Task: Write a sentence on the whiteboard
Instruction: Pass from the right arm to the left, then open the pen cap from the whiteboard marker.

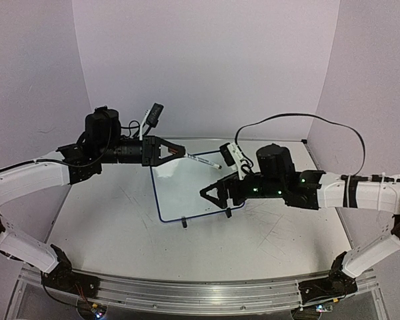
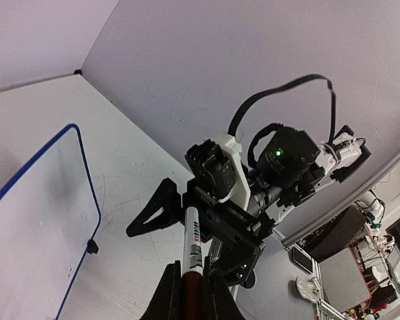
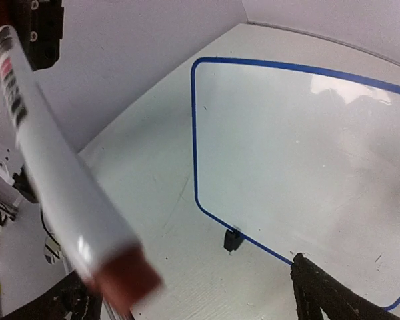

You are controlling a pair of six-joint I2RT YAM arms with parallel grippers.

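The left gripper (image 1: 180,152) is pressed together on one end of the marker (image 1: 203,160), just left of centre in the top view. The marker's long axis runs nearly level across the frame, left to right and dipping slightly, aimed at the right arm.

The right gripper (image 1: 210,193) is spread wide. Its wrist view shows one finger in each bottom corner, with the marker's dark red free end low between them and touching neither. Closing on the marker would take a squeeze across that axis, not along it.

The board (image 1: 177,193) stands propped on the bench (image 1: 120,220) at the centre of the top view, below the marker and between the two arms. Its face is bare of writing, so the task looks barely begun. The right gripper hovers over the board's lower right part and is the nearer to it. The left gripper sits off the board's upper left corner.
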